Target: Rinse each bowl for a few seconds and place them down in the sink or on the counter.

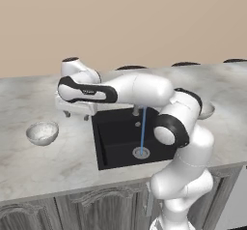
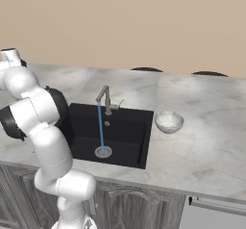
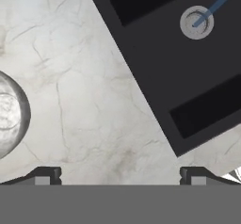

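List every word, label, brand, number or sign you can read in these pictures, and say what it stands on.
Only a small white logo on the arm's black band, too small to read clearly.
The arm has plain white and dark shells, with no other marking.
The two bowls, the counter, the sink and the faucet bear no lettering or label.

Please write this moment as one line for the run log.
hand: open, empty | over counter | bowls: on counter | faucet: running

Counter [image 1: 72, 161]: light-grey marbled stone. Sink [image 1: 116, 147]: black basin, grey metal drain [image 1: 141, 152]. Bowls [image 1: 42, 133] [image 2: 169, 122]: speckled white-grey, glossy. Water stream [image 1: 143, 130]: blue.
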Tool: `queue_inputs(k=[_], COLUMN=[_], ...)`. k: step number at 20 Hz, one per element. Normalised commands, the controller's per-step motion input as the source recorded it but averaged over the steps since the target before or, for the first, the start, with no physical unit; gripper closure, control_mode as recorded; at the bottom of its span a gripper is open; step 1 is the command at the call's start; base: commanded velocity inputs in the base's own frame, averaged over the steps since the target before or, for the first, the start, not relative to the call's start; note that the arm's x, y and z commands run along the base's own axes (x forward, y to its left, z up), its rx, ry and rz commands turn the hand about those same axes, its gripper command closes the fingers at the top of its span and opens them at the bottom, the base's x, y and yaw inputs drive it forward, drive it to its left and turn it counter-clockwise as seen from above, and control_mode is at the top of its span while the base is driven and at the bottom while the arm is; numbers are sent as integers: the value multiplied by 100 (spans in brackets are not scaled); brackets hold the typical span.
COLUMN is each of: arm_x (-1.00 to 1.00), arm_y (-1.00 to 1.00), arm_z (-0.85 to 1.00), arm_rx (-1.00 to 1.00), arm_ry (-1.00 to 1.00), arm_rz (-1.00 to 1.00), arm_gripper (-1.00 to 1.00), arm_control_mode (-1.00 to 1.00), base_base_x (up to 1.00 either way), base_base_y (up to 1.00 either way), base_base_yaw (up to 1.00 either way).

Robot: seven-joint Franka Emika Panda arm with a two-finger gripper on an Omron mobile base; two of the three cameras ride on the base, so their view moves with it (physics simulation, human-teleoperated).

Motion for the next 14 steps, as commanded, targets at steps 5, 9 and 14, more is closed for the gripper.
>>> queue_inputs(k=[5, 9, 14], arm_x=[7, 6, 3], arm_y=[32, 24, 17], arm_z=[-18, -13, -12], arm_rx=[0, 0, 0], arm_ry=[7, 4, 0], arm_rz=[0, 0, 0], arm_gripper=[-100, -100, -100], arm_control_mode=[-100, -100, -100], base_base_x=[0, 0, 0], base_base_y=[0, 0, 0], base_base_yaw=[0, 0, 0])
